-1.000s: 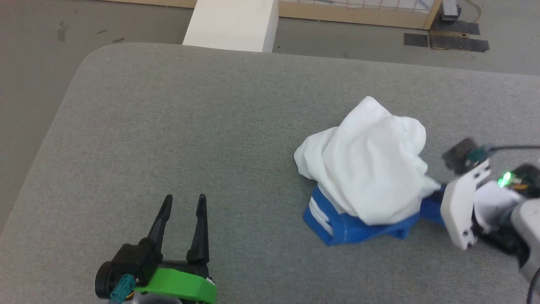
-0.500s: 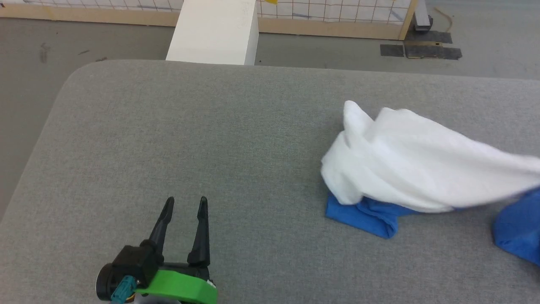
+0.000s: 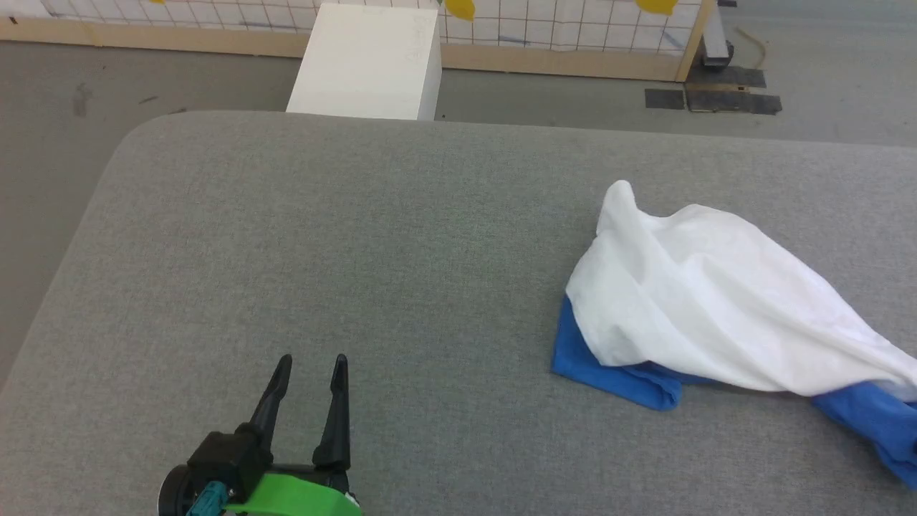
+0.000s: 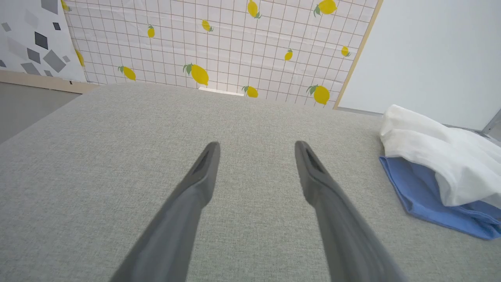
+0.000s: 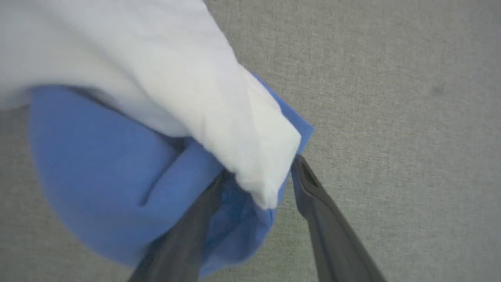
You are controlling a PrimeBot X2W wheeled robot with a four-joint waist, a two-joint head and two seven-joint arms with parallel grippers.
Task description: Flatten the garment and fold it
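The garment (image 3: 702, 308) lies bunched at the right of the grey padded table (image 3: 358, 236), white body on top and blue sleeves poking out beneath, stretched toward the lower right edge of the head view. In the right wrist view my right gripper (image 5: 260, 168) is opening around a wad of the garment (image 5: 188, 90) between its fingers, white fold over blue cloth, above the table. My left gripper (image 3: 312, 360) rests open at the lower left, well clear of the garment (image 4: 438, 156); nothing sits between the left gripper (image 4: 256, 147) fingers. The chest lettering is hidden.
A white box (image 3: 365, 61) stands on the floor just beyond the table's far edge. Behind it runs a wood-framed panel with lemon print (image 3: 573, 21). Dark mats (image 3: 709, 100) lie on the floor at the far right. The table's left corner is rounded.
The garment has been pulled out to the right and stretched from a heap into a long shape. The head camera tilted up. The left gripper stayed put.
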